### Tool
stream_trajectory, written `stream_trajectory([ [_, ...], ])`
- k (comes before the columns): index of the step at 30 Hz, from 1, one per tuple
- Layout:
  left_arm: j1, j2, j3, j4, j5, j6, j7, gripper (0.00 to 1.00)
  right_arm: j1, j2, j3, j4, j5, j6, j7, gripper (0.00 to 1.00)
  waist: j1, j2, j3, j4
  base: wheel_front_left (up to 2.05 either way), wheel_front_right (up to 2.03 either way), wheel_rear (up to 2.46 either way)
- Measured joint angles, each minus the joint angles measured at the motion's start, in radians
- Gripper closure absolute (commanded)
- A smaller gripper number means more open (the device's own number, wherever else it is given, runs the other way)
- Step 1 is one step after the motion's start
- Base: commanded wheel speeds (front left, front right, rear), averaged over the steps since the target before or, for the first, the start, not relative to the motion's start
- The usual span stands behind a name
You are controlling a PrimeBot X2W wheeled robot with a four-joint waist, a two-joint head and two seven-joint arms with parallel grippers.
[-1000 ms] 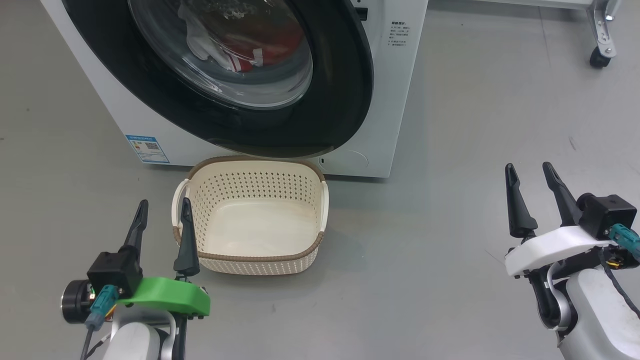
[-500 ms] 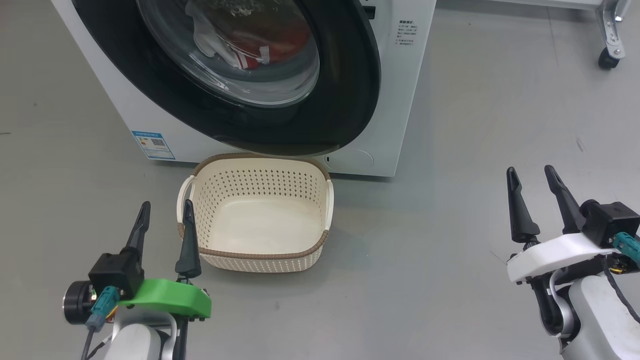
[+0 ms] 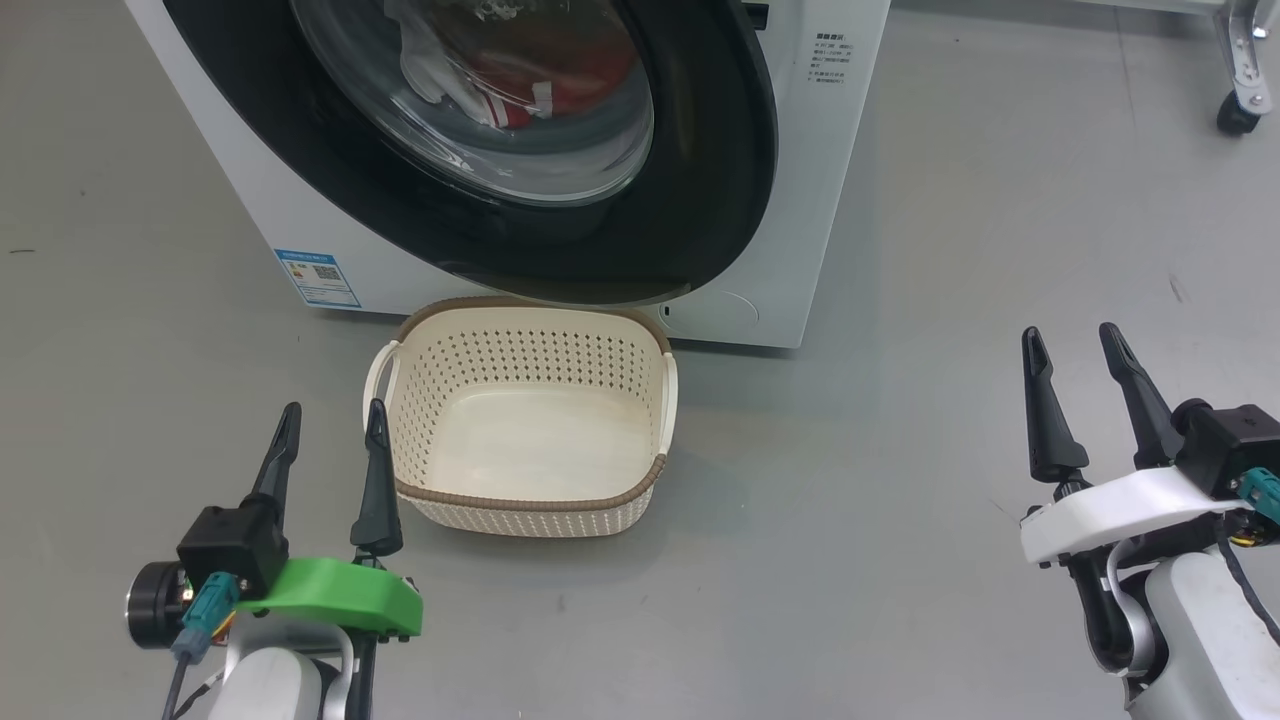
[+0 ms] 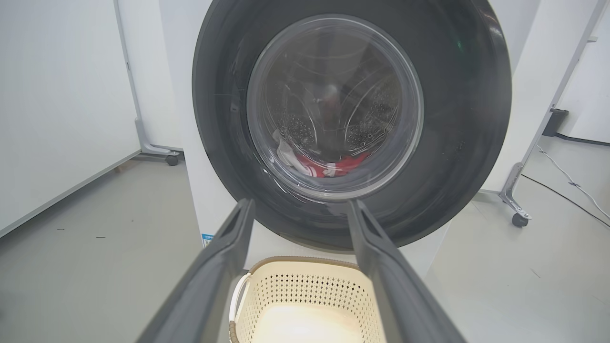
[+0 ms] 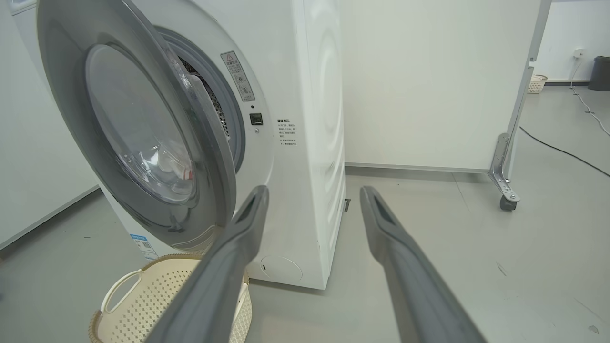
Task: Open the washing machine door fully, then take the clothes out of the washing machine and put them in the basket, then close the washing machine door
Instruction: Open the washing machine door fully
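Holding the left gripper (image 3: 333, 408) low at the near left with both dark fingers spread wide and nothing between them, just beside the near left corner of the basket (image 3: 530, 498). Holding the right gripper (image 3: 1069, 332) well off to the right over bare grey floor (image 3: 930, 260), likewise spread and pinching nothing, well apart from the basket and the machine. Facing the washing machine (image 3: 830, 200), a white box with a blue label (image 3: 317, 277) low on its front. Seeing the washing machine door (image 3: 715, 180) standing partly swung out rather than fully open, hinged at the left, with a gap at its right edge baring the grey seal (image 5: 234, 125) and a strip of perforated drum (image 5: 217, 107) in the right wrist view. Looking through the bulging glass at the clothes (image 3: 575, 65), red with white trim, lying inside the drum at its bottom. Finding the basket sitting upright on the floor right in front of the machine, under the door's lower edge, with its far rim near the machine's base and its cream bottom showing. Catching a wheeled frame leg (image 3: 1237, 110) at the far right, well away from everything else
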Motion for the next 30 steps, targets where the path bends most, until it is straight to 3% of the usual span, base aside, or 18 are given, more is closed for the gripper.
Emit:
stream_trajectory([
  [23,0.0,0.0,-0.016,-0.001,0.0,-0.001,0.0,0.0,0.01,0.002,-0.023,-0.024,-0.02,0.004,0.0,0.0,0.0,0.0,0.01,0.012,0.0,0.0,0.0],
  [30,-0.001,0.0,-0.03,-0.012,0.0,-0.001,0.0,0.0,-0.022,-0.03,-0.024,-0.037,-0.02,0.038,0.001,0.0,0.0001,0.0,0.049,0.02,0.0,0.0,0.0],
])
